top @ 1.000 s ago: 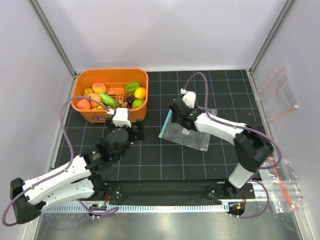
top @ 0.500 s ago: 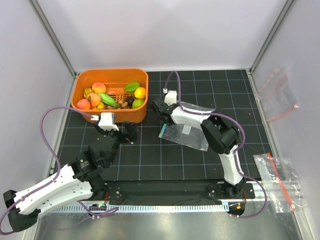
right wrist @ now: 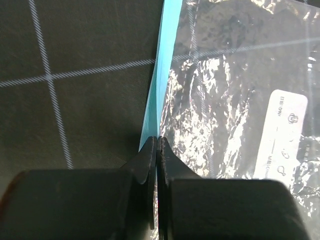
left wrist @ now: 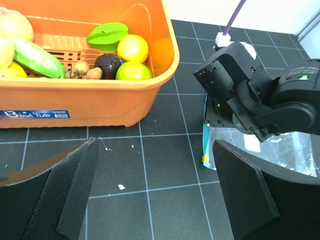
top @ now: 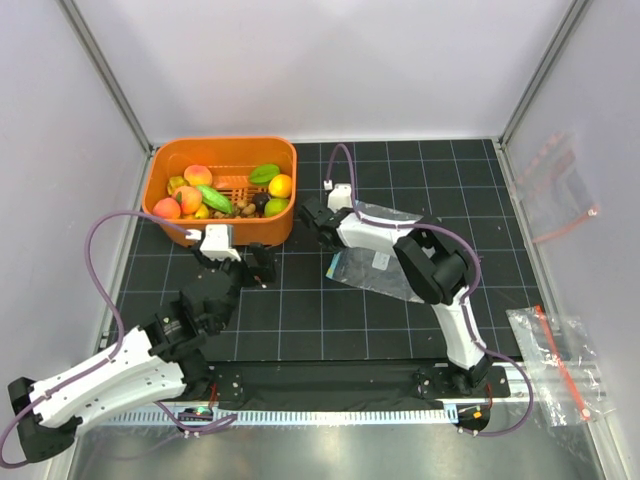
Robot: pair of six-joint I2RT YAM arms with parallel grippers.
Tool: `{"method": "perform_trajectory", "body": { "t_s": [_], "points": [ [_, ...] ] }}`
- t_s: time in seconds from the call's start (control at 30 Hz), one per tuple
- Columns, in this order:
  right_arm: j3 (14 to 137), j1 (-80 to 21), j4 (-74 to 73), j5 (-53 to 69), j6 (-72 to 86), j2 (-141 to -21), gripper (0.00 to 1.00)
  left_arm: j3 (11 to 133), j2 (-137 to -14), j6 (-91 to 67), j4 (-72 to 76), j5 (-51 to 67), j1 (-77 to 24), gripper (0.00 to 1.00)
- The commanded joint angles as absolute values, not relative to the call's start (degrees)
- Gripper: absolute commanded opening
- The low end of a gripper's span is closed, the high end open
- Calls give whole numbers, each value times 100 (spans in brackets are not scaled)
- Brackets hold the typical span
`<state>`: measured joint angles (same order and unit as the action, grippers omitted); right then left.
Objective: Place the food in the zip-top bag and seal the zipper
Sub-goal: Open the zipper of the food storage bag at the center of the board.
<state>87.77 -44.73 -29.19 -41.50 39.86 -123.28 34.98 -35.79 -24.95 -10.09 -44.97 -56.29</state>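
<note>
Black table (top: pixel 300 310), one basket (top: pixel 220 141), one zip-top bag (top: pixel 375 270): right end effector (right wrist: pixel 157 142) clamps zipper (right wrist: pixel 162 65), left end effector (left wrist: pixel 157 165) gapes.

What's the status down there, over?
Right gripper shut on zipper middle. Left gripper open, empty, near basket. Food in basket; bag empty.

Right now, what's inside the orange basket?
The orange basket holds peaches, a long green piece, a leaf-shaped green piece, a lemon, a dark ball and small brown balls. Whatever lies under the pile is covered.
</note>
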Motion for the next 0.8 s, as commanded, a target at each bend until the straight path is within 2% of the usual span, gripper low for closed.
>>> {"method": "perform_trajectory", "body": {
  "t_s": [0.0, 0.33, 0.57, 0.7, 0.77],
  "points": [
    [8596, -4517, -3005, -4263, 3841, -11839, 1, 3533, -3647, -2514, -721, -4465, -5634, 100],
    [8315, -4895, -2866, -3481, 3015, -10855, 1, 3744, -4579, -2549, -642, -4114, -5634, 100],
    [6579, -4913, -1630, -3060, 2812, -9459, 1, 3630, -4877, -2795, -299, -3744, -5634, 100],
    [5530, -4904, -459, -1954, 2979, -8212, 1, 3691, -5141, -2979, -299, -3753, -5608, 100],
    [5223, -4904, -221, -1872, 2927, -7938, 1, 3726, -5352, -3067, -255, -3447, -5494, 100]
  ]
}}
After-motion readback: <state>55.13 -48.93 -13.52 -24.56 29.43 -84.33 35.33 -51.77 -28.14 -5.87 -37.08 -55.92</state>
